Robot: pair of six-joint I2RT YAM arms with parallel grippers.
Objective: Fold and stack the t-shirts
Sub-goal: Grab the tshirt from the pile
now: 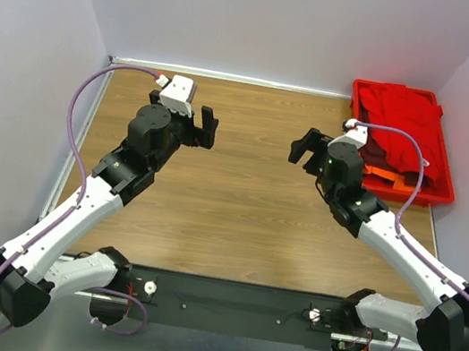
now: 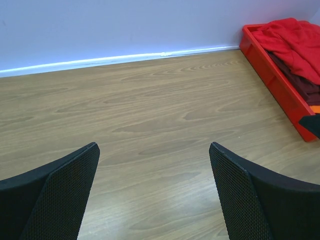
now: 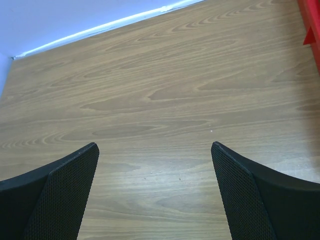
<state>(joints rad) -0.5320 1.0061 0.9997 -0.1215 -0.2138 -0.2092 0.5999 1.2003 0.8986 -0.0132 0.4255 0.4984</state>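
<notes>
**A:** While both arms hang over the table (image 1: 235,221), how do the fingers stand?

**B:** Spread wide on both. The left gripper (image 1: 205,128) has its two black fingers (image 2: 60,195) far apart, and its own camera shows only wood grain between them. They grip nothing and touch nothing.

**A:** And the right?

**B:** Much the same. The right gripper (image 1: 309,150) is fully opened, its textured pads (image 3: 250,200) at either side of the wrist view with the tabletop in the gap. Nothing is held or touched.

**A:** Where are the t-shirts?

**B:** Both are in the red plastic tray (image 1: 440,190) at the table's far right corner. The bright red t-shirt (image 1: 403,119) lies crumpled on top and fills most of the tray. The dark maroon t-shirt (image 2: 304,86) lies beneath it. In the left wrist view it shows only as a dark band under the red cloth's near edge.

**A:** How near are the grippers to them?

**B:** The right gripper hangs just left of the tray. From overhead its wrist overlaps the tray's left edge, so I cannot tell whether anything touches there. The left gripper is well apart from the tray, over the left half of the table. Both grippers point inward toward the middle, with open wood between them.
</notes>
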